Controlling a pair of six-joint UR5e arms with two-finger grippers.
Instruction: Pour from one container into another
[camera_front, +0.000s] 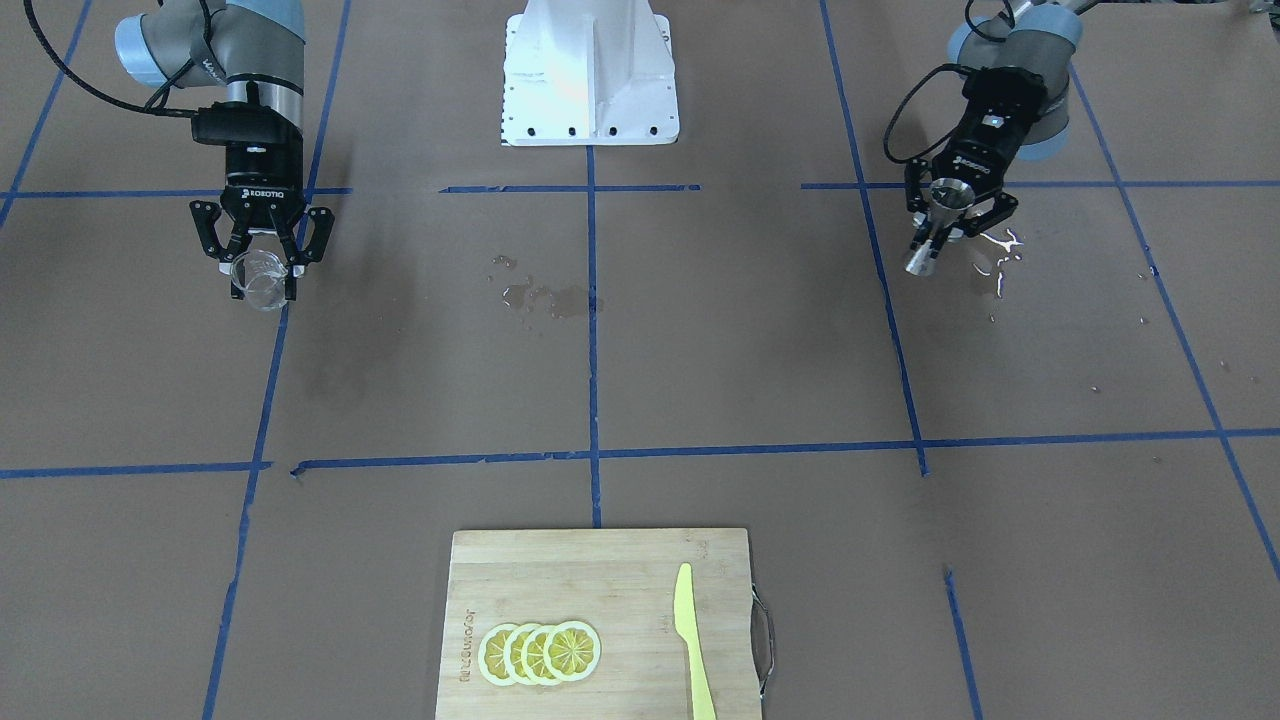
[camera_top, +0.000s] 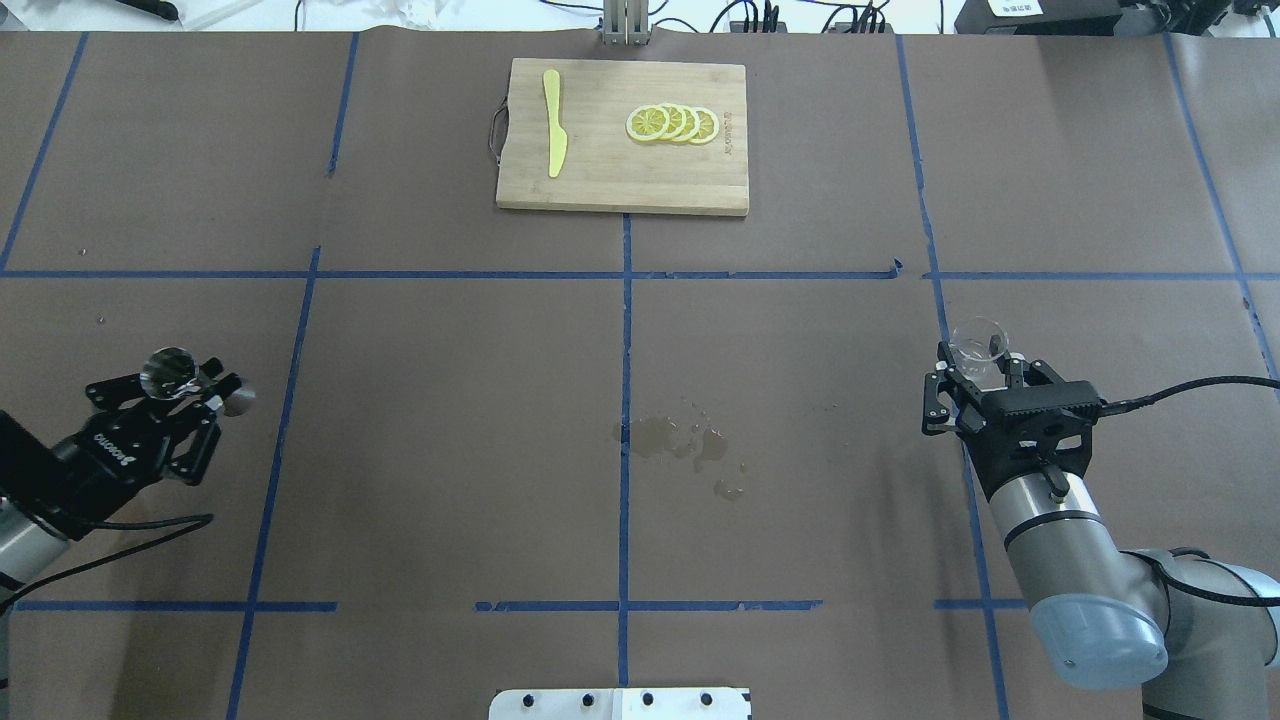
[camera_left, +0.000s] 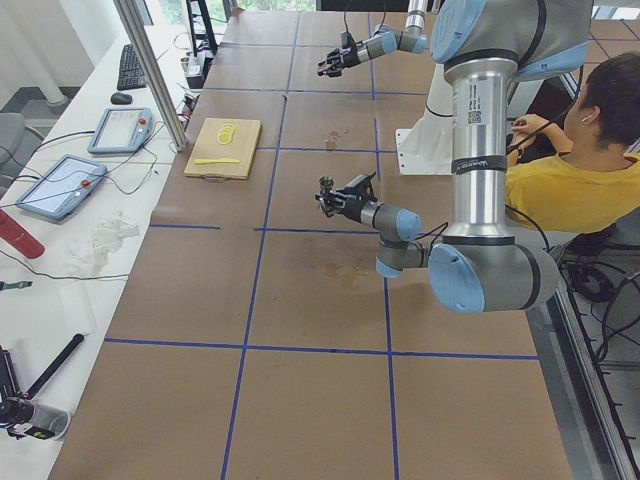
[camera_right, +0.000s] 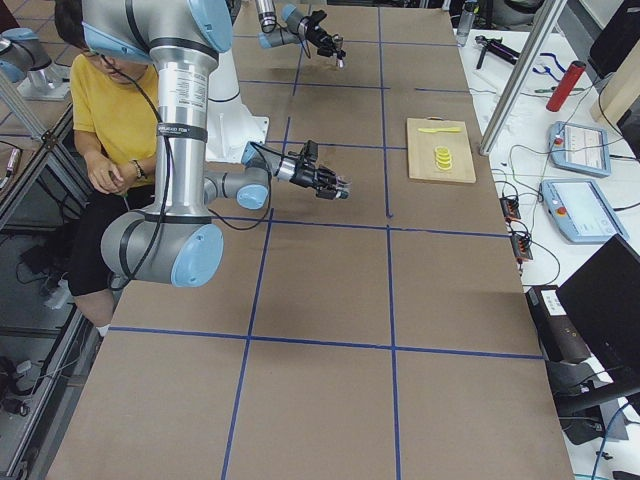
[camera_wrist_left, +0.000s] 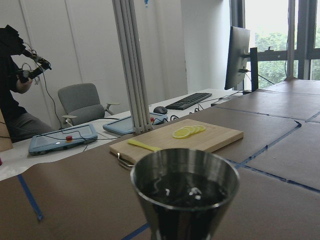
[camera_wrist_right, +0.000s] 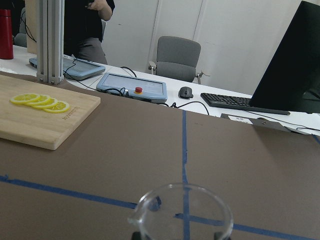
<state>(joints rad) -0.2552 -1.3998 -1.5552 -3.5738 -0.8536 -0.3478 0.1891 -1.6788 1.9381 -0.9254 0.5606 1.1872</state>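
Observation:
My left gripper (camera_top: 178, 385) is shut on the steel hourglass jigger (camera_top: 168, 371) at the table's left side; it also shows in the front view as the jigger (camera_front: 935, 225) in that gripper (camera_front: 948, 215). The left wrist view looks into the jigger's cup (camera_wrist_left: 184, 192), which is dark inside with small glints. My right gripper (camera_top: 980, 375) is shut on the small clear glass cup (camera_top: 978, 342) at the right side, seen from the front as the cup (camera_front: 260, 280). The cup's rim and spout (camera_wrist_right: 182, 212) fill the bottom of the right wrist view; it looks empty. The two containers are far apart.
A wet patch (camera_top: 680, 440) lies at the table's middle, and a small shiny spill (camera_front: 1000, 250) beside the left gripper. A bamboo cutting board (camera_top: 600, 180) with lemon slices (camera_top: 672, 123) and a yellow knife (camera_top: 553, 135) sits at the far edge. The robot's white base (camera_front: 590, 80) stands between the arms.

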